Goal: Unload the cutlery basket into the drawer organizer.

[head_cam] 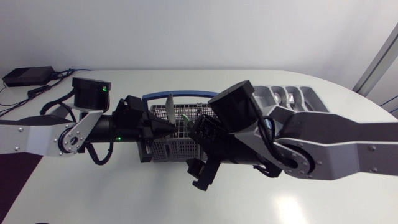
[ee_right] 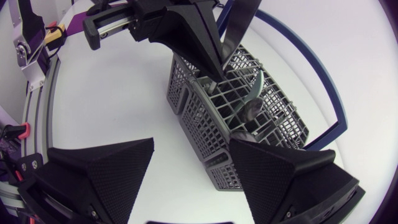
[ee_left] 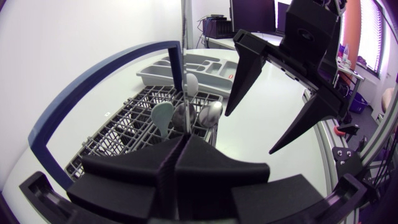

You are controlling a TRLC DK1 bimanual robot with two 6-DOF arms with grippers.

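Two grippers: hanging close together at the cutlery basket [head_cam: 165, 149].
Left gripper [ee_left: 180, 142]: clenching a thin metal blade [head_cam: 168, 104], holding it upright over the basket.
Right gripper [ee_right: 191, 143]: spreading wide, grasping nothing, hovering just beside the basket's long side.
Cutlery basket: sitting mid-table, blue handle [ee_left: 93, 76] raised, carrying spoons [ee_left: 210, 113] and a pale green utensil [ee_left: 163, 117].
Drawer organizer [head_cam: 289, 96]: lying beyond the basket, partly hiding behind the right arm.
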